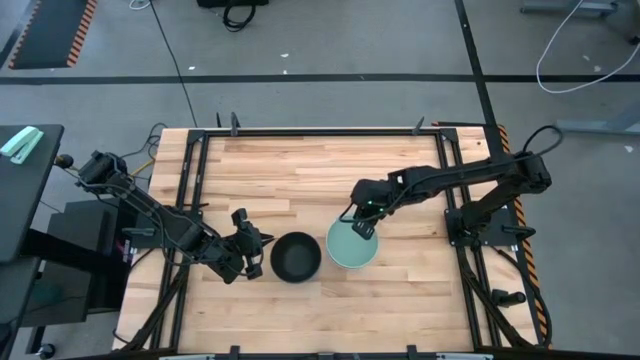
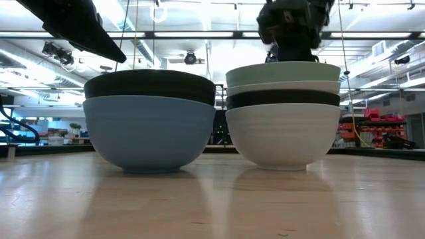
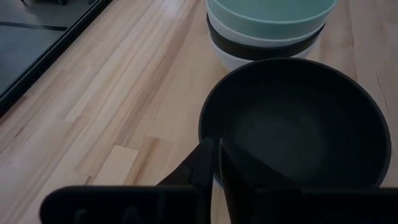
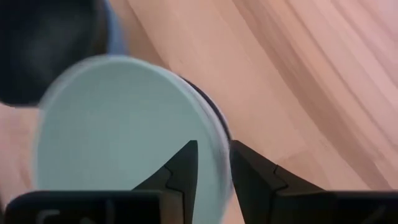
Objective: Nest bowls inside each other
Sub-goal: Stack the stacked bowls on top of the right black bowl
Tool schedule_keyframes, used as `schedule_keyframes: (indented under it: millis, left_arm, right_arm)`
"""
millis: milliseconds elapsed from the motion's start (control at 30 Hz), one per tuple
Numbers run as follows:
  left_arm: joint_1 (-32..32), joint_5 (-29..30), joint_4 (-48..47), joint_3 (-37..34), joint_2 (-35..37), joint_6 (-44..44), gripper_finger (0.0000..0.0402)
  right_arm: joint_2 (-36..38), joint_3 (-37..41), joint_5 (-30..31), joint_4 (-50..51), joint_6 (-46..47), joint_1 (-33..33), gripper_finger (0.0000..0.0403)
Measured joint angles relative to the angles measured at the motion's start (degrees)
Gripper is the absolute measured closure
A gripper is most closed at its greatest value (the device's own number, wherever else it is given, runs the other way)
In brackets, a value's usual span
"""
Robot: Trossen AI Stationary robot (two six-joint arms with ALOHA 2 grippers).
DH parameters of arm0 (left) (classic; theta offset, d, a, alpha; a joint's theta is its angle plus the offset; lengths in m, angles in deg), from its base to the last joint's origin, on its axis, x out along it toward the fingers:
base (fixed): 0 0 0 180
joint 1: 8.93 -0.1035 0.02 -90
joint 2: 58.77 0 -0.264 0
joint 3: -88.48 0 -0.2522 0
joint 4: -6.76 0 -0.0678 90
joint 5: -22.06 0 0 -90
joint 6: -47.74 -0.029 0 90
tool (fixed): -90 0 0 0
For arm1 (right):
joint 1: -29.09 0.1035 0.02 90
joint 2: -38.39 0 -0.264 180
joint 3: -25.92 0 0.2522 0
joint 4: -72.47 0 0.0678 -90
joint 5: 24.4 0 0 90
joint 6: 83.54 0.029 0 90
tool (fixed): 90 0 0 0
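Bowls are sitting in two stacks near the table's middle: a black bowl [image 2: 150,86] nesting in a blue bowl [image 2: 150,133] on the left, and beside it a mint green bowl [image 1: 352,245] topping a white bowl [image 2: 284,87], a second black bowl [image 2: 284,99] and another white bowl [image 2: 284,136]. Left gripper [image 3: 212,163] is nearly shut beside the left black bowl's rim, holding nothing; right gripper [image 4: 213,165] is straddling the mint rim, slightly parted.

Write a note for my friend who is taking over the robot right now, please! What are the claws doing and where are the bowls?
Left gripper: nearly shut, beside the rim of the black bowl, holding nothing.
Right gripper: fingers straddle the mint green bowl rim, a small gap between them.
Bowls: two stacks side by side. One is the black bowl nested in the blue bowl. The other, bottom to top, is white, black, white, mint green.
Done: six bowls nested into two stacks.
Left: probably put one stack inside the other.
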State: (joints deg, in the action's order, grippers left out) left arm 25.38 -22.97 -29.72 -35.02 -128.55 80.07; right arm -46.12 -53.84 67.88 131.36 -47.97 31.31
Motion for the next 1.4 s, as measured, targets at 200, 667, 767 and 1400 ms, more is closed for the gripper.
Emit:
schedule_keyframes:
  millis: [200, 667, 767, 1400]
  left_arm:
    - [0.0, 0.0, 0.0, 0.0, 0.0, 0.0, 0.0373]
    - [0.0, 0.0, 0.2, 0.0, 0.0, 0.0, 0.0367]
    - [0.0, 0.0, 0.2, 0.0, 0.0, 0.1, 0.0366]
    - [0.0, 0.0, 0.7, 0.0, 0.0, 0.1, 0.0366]
  right_arm:
    - [0.1, -5.1, 1.0, 3.1, -1.2, 0.0, 0.0302]
    - [0.1, -7.3, 3.7, 6.3, -4.3, 3.0, 0.0386]
    - [0.1, -7.3, 3.7, 6.3, -4.3, 4.1, 0.0396]
    - [0.0, -4.5, 4.8, 5.9, -3.8, 4.8, 0.0401]
